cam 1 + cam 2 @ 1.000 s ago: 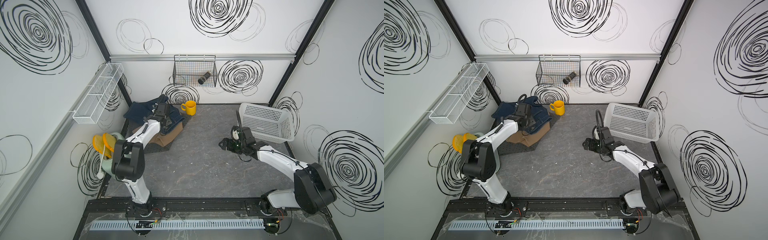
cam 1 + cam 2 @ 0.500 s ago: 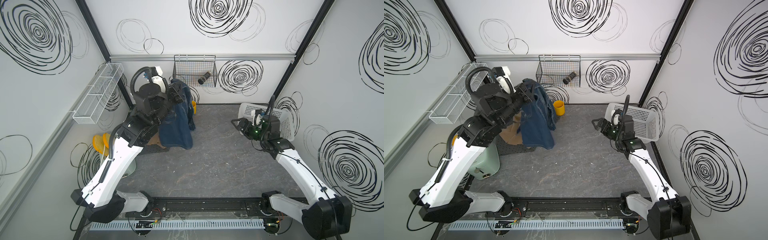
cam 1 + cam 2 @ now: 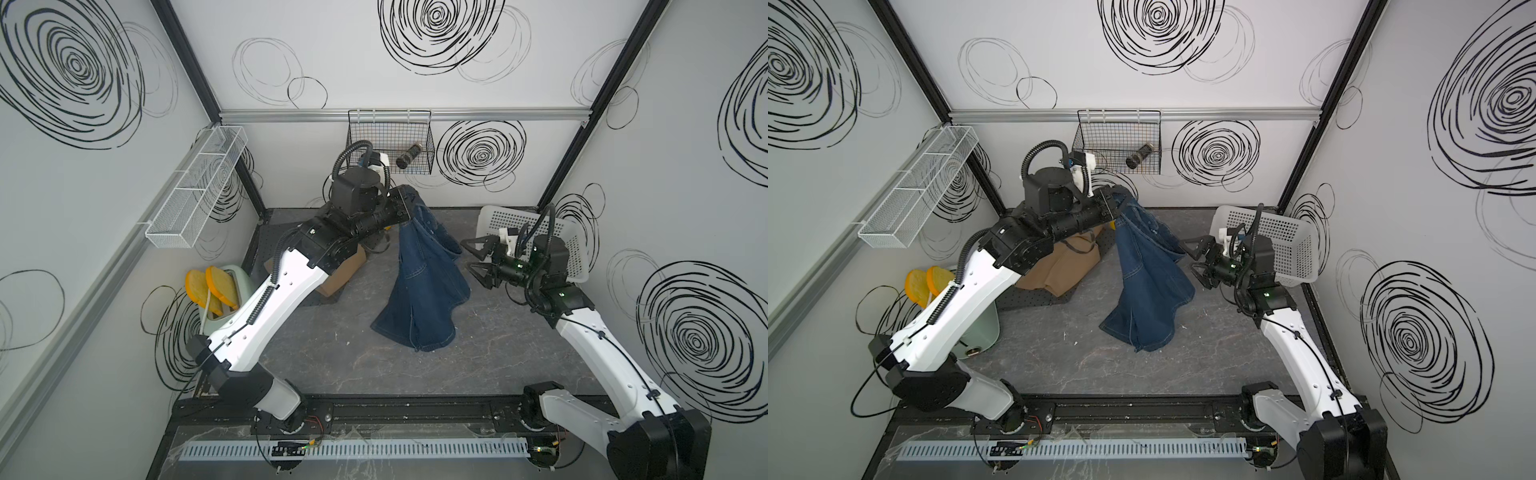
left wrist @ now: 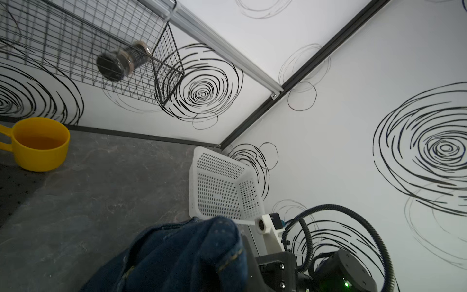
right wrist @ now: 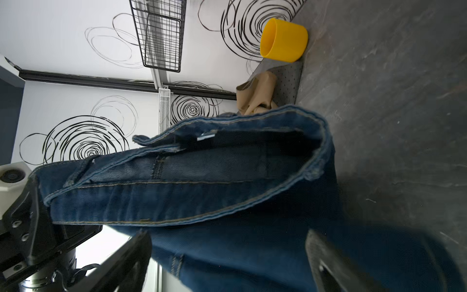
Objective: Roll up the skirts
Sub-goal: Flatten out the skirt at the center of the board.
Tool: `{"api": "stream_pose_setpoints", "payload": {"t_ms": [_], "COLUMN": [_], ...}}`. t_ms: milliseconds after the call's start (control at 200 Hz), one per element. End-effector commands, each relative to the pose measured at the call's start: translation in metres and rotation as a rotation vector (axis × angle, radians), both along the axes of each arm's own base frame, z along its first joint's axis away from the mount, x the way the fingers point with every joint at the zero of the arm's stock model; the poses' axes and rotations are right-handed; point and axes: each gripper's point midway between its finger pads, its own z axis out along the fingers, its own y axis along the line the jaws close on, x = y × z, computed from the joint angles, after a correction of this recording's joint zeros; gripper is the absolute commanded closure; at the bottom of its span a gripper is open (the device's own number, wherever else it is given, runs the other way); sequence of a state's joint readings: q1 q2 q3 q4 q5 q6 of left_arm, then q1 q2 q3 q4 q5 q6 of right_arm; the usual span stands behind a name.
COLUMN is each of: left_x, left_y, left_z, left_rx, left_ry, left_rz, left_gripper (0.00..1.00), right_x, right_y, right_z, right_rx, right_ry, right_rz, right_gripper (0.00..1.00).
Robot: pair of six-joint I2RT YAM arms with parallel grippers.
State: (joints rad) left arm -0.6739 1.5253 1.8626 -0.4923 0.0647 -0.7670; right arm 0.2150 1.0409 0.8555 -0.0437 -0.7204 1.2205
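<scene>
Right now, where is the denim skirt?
In both top views the denim skirt hangs mid-table from the shut left tool, hem on the tabletop, between the tan skirt and the open right tool.

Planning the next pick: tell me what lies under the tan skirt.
A dark grey dotted skirt lies under the tan skirt; only its edges show, the rest is covered.

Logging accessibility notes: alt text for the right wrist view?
A dark blue denim skirt hangs by its waistband from the shut left gripper, framed by the open right gripper. Behind it, a tan skirt and yellow cup.
</scene>
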Motion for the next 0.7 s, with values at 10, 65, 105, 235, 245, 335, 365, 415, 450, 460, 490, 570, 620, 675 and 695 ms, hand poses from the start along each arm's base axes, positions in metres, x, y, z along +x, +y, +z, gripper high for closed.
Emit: {"api": "stream_pose_setpoints", "payload": {"t_ms": [10, 65, 105, 235, 245, 335, 365, 415, 450, 460, 490, 570, 620, 675, 695], "left_x": [-0.023, -0.031, -0.039, -0.04, -0.04, -0.044, -0.044, -0.045, -0.046, -0.046, -0.045, -0.046, -0.045, -0.042, -0.04], "left_y": [-0.018, -0.029, -0.036, -0.034, -0.034, -0.035, -0.036, -0.038, -0.038, -0.038, -0.037, -0.037, -0.036, -0.034, -0.033], "left_z": [0.047, 0.056, 0.063, 0.065, 0.065, 0.059, 0.057, 0.056, 0.056, 0.055, 0.056, 0.059, 0.06, 0.06, 0.059], "left_rx": [-0.105, -0.096, -0.089, -0.059, -0.06, -0.079, -0.082, -0.087, -0.087, -0.087, -0.091, -0.1, -0.104, -0.103, -0.102], "left_ry": [-0.108, -0.146, -0.175, -0.173, -0.174, -0.156, -0.145, -0.137, -0.134, -0.131, -0.13, -0.136, -0.137, -0.135, -0.134], "left_rz": [-0.157, -0.245, -0.316, -0.322, -0.322, -0.34, -0.341, -0.35, -0.354, -0.353, -0.345, -0.339, -0.33, -0.311, -0.302], "left_gripper": [1.0, 1.0, 1.0, 1.0, 1.0, 1.0, 1.0, 1.0, 1.0, 1.0, 1.0, 1.0, 1.0, 1.0, 1.0], "right_x": [-0.003, 0.002, 0.004, 0.011, 0.012, 0.016, 0.016, 0.015, 0.014, 0.014, 0.013, 0.004, -0.005, -0.014, -0.017], "right_y": [-0.002, -0.011, -0.016, -0.025, -0.026, -0.021, -0.017, -0.011, -0.007, -0.006, -0.001, 0.01, 0.015, 0.016, 0.015], "right_z": [-0.004, -0.008, -0.008, -0.004, -0.005, -0.009, -0.01, -0.013, -0.014, -0.014, -0.016, -0.029, -0.043, -0.059, -0.059], "right_rx": [-0.01, -0.063, -0.085, -0.024, -0.02, 0.016, 0.035, 0.065, 0.081, 0.083, 0.088, 0.09, 0.101, 0.126, 0.134], "right_ry": [0.048, 0.049, 0.039, 0.025, 0.03, 0.065, 0.084, 0.122, 0.141, 0.144, 0.157, 0.223, 0.284, 0.347, 0.347], "right_rz": [-0.014, -0.051, -0.079, -0.121, -0.123, -0.085, -0.062, -0.03, -0.01, -0.004, 0.013, 0.043, 0.046, 0.034, 0.03], "right_gripper": [0.02, 0.02, 0.02, 0.02, 0.02, 0.02, 0.02, 0.02, 0.02, 0.02, 0.02, 0.02, 0.02, 0.02, 0.02]}}
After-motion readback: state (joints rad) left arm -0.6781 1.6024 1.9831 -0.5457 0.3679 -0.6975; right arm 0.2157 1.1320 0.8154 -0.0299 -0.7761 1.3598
